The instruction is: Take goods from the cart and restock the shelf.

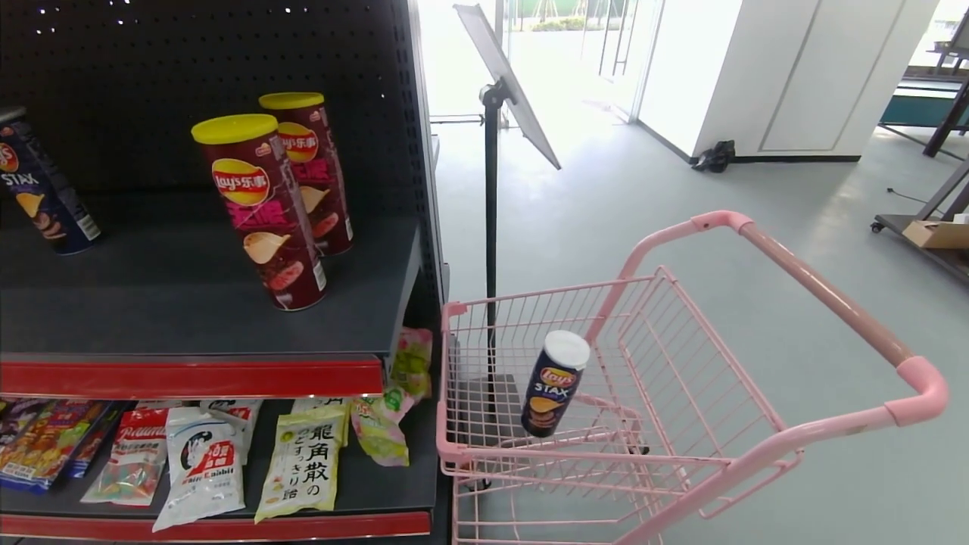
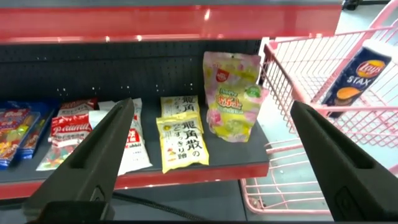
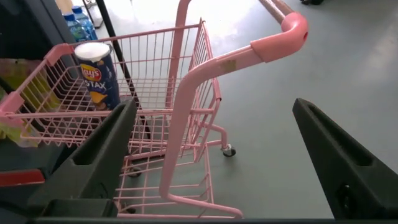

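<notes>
My left pincer (image 2: 211,104) hangs spread wide and empty, low beside the shelf-side wall of the cart (image 1: 454,312). From it the can (image 2: 357,78) lies off toward the cart and higher, behind the pink wire. The can stands near the middle of the cart's basket, white lid up, its long axis close to upright. My right pincer (image 3: 214,102), likewise spread and empty, sits on the handle (image 3: 292,31) side of the cart, above the rim, with the can across the basket from it. I judge the right arm better placed: its way over the rim looks open for a sideways grasp round the can's body, while the left has wire in between.
</notes>
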### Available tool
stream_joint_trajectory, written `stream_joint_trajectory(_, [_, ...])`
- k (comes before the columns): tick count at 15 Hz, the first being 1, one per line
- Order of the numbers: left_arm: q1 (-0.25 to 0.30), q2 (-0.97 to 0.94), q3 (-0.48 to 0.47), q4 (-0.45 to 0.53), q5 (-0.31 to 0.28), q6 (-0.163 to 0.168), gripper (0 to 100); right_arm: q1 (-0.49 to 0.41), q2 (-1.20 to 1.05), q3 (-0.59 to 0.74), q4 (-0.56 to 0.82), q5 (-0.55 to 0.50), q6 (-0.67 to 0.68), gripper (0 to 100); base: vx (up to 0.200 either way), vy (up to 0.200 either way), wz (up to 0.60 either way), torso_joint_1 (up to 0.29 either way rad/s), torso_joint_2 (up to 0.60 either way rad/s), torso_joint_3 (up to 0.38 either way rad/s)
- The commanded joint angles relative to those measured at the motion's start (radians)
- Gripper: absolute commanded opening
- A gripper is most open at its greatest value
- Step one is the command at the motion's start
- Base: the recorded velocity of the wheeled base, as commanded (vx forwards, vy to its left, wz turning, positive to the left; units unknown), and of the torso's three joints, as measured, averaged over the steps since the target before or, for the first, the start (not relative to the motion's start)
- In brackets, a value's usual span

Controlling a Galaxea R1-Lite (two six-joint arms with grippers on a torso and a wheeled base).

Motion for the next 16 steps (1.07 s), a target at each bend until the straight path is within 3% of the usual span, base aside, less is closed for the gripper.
stream_joint_trajectory(1, [0.000, 0.001, 0.000, 0.000, 0.000, 0.000, 100, 0.000, 0.001, 0.000, 0.000, 0.000, 0.000, 100, 0.000, 0.000, 0.00, -0.222, 0.52, 0.315])
stream_joint_trajectory(10, [0.000, 0.001, 0.000, 0.000, 0.000, 0.000, 100, 0.000, 0.001, 0.000, 0.000, 0.000, -0.001, 100, 0.000, 0.000, 0.00, -0.198, 0.52, 0.320])
stream_joint_trajectory(16, [0.000, 0.001, 0.000, 0.000, 0.002, 0.000, 100, -0.003, 0.020, 0.000, 0.000, 0.002, -0.006, 100, 0.000, 0.000, 0.00, -0.026, 0.07, 0.052])
